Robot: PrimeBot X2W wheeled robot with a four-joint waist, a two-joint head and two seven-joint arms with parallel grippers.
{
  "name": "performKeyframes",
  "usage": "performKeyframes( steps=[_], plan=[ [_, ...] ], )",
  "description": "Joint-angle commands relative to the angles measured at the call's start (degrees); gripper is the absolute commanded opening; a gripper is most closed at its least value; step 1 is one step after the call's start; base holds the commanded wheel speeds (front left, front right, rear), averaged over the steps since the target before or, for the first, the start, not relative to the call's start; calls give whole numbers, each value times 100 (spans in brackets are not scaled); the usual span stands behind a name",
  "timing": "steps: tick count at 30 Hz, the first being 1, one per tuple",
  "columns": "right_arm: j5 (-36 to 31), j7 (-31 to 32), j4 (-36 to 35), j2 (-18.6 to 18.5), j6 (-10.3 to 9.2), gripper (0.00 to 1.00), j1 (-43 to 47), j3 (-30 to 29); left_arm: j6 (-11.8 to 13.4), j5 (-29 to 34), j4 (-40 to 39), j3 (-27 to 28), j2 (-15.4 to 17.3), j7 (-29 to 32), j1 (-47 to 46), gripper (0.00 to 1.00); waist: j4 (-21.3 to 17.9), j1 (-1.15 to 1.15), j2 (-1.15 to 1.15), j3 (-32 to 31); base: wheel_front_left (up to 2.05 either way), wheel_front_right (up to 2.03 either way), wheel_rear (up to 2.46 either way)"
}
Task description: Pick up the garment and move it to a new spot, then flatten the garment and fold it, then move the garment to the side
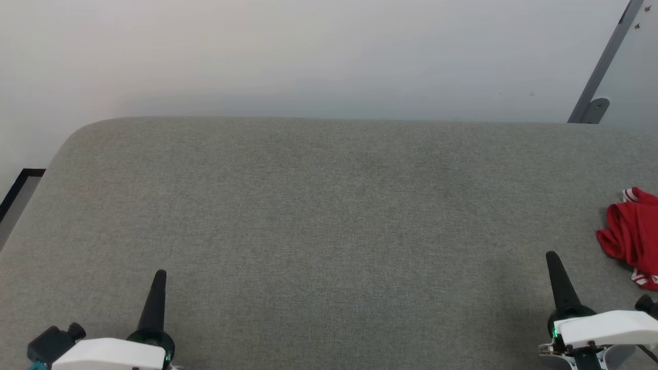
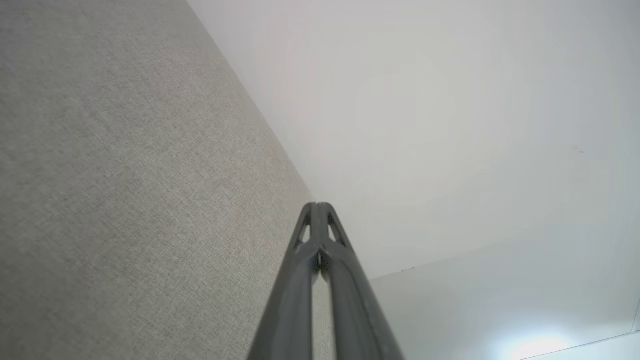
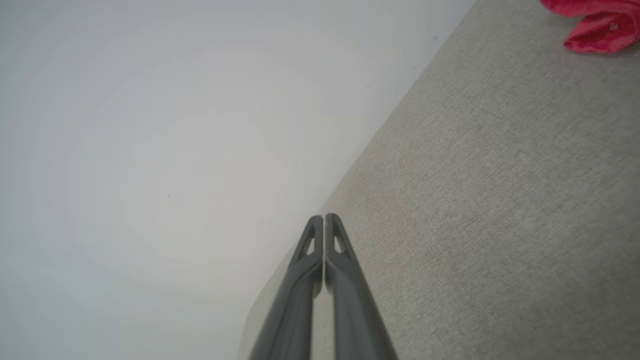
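Observation:
The garment [image 1: 631, 234] is a crumpled red heap with red-white striped trim, lying at the far right edge of the grey fabric surface [image 1: 329, 221] and partly cut off by the head view's border. A corner of the garment [image 3: 595, 22] shows at the top right of the right wrist view. My right gripper [image 1: 552, 256] is shut and empty, a short way left of and nearer than the heap. My left gripper [image 1: 160, 274] is shut and empty at the lower left, far from the cloth. Both pairs of fingers are pressed together, the left gripper [image 2: 317, 206] and the right gripper [image 3: 323, 218].
A pale wall [image 1: 308, 51] rises behind the surface's far edge. A grey slanted metal bar with a foot [image 1: 599, 82] stands at the back right. A dark-framed strip of floor [image 1: 18, 198] lies off the left edge.

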Motion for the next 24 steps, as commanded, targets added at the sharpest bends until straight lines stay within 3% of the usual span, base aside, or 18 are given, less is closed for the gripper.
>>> performKeyframes(
  steps=[1, 24],
  plan=[
    [169, 33, -22, 0, 1, 0, -160, 14, 6, -126, -16, 63, 13, 54, -169, 0, -10, 0, -1, 4, 0, 0, 0],
    [1316, 249, 80, 16, 0, 0, -345, 52, 8, -1078, 179, 250, -157, 379, -479, 0, -148, 0, -1, 54, 0, 0, 0]
  ],
)
